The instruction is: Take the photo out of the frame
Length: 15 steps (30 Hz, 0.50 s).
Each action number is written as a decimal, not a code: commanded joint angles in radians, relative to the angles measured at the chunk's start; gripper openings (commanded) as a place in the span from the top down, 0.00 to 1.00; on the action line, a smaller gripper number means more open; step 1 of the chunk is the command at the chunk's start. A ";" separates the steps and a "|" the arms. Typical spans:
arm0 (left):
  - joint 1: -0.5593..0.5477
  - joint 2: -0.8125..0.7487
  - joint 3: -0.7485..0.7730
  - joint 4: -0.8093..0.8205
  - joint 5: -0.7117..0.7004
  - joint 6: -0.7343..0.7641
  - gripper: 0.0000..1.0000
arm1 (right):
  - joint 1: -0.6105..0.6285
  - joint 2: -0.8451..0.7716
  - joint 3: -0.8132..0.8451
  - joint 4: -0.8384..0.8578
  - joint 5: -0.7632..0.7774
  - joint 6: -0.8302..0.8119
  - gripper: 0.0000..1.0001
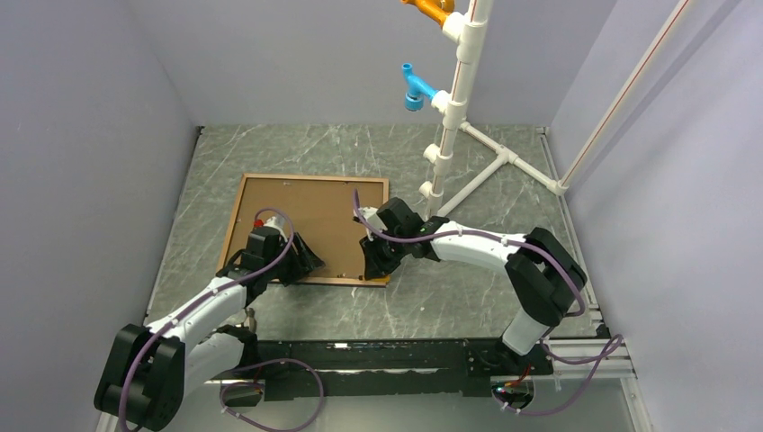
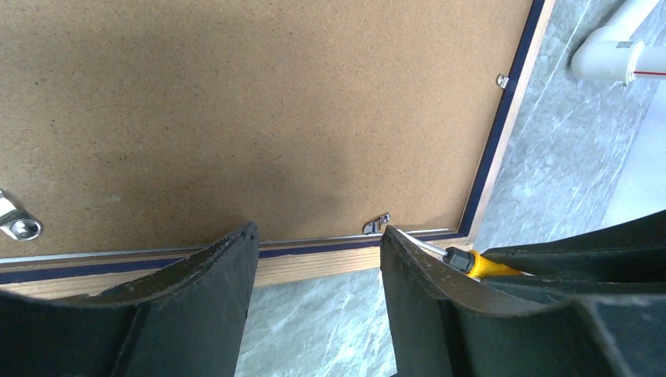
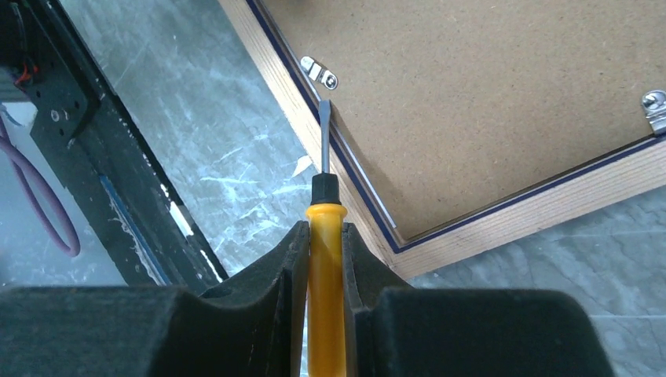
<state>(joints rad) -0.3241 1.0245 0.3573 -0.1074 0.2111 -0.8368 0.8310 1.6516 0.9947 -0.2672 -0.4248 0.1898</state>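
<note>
Grey marbled desk, walled in on three sides. White pipe stand at back right, feet on the desk, with a blue fitting and an orange fitting on the upright.

The frame lies flat and back-up on the desk, left of centre, just left of the stand's base. Its back rim is pale wood, and the wrist views show a thin navy line inside it. The brown backing board fills the opening and is still seated. The photo is face down under the board, so the print side is hidden.

Left hand is at the frame's near edge. Its fingers are apart with nothing between them. In the wrist view they sit over the near rim, and I cannot tell if they touch it.

Right hand is at the frame's near right corner, clamped on the yellow handle of a screwdriver. The blade points along the seam between the board and the navy inner edge. Its tip is just beside a metal clip; contact is unclear.

More clips are on the board's edge: one on the adjoining side and one at the far left of the left wrist view.
</note>
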 commanded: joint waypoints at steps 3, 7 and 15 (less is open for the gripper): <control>-0.001 0.014 -0.020 -0.026 0.013 -0.012 0.37 | 0.001 0.047 0.044 -0.016 -0.084 -0.044 1.00; -0.001 0.009 -0.023 -0.028 0.016 -0.013 0.36 | 0.003 0.068 0.044 0.043 -0.059 -0.008 1.00; -0.001 -0.008 -0.027 -0.038 0.016 -0.012 0.37 | 0.009 0.073 0.037 0.104 0.037 0.060 1.00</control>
<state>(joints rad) -0.3241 1.0248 0.3515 -0.0952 0.2127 -0.8368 0.8333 1.7168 1.0073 -0.2176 -0.4442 0.2115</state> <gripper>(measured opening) 0.633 0.196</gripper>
